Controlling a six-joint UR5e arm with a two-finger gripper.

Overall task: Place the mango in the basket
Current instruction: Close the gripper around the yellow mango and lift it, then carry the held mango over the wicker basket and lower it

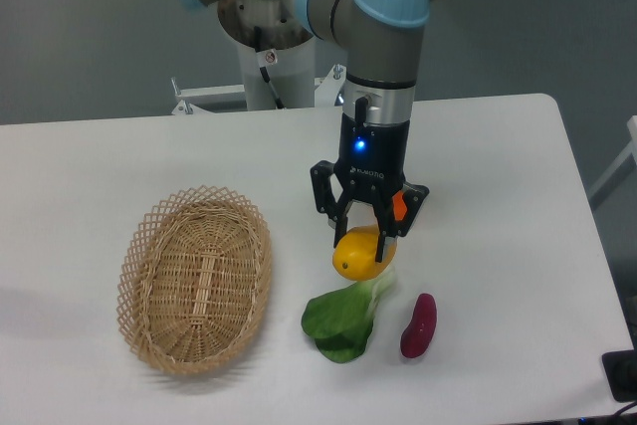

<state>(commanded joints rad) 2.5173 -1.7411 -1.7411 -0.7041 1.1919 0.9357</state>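
Mango point(360, 254) sat between the gripper's two fingers, yellow with an orange flush toward its upper right, its long axis roughly level and lying across the jaws; it was lifted off the tabletop point(498, 146), by how much could not be told from this angle, though its lower edge appeared to overlap the leafy green point(344, 319) in front of it. Gripper point(366, 233) pointed down at a slant, fingers closed in against the mango's sides at about its middle, one dark finger visible crossing the fruit's face; judged a grasp taken near the centre so the fruit would hang balanced and not swing. Leafy green, a bok-choy-like piece with pale stalk and dark leaf, lay just beside and below the mango. Dark purple-red sweet potato point(419, 325) lay to the right of the leaf, apart from both leaf and mango. Basket point(196, 278) lay well to the left, oval, tan wicker with open lattice rim, interior holding nothing visible; judged the carry would need to stay high enough to clear that rim while travelling left. A blue light glowed on the wrist above the gripper. Small white lettering showed on the gripper body below the light, too small to read; no other labels or writing seen
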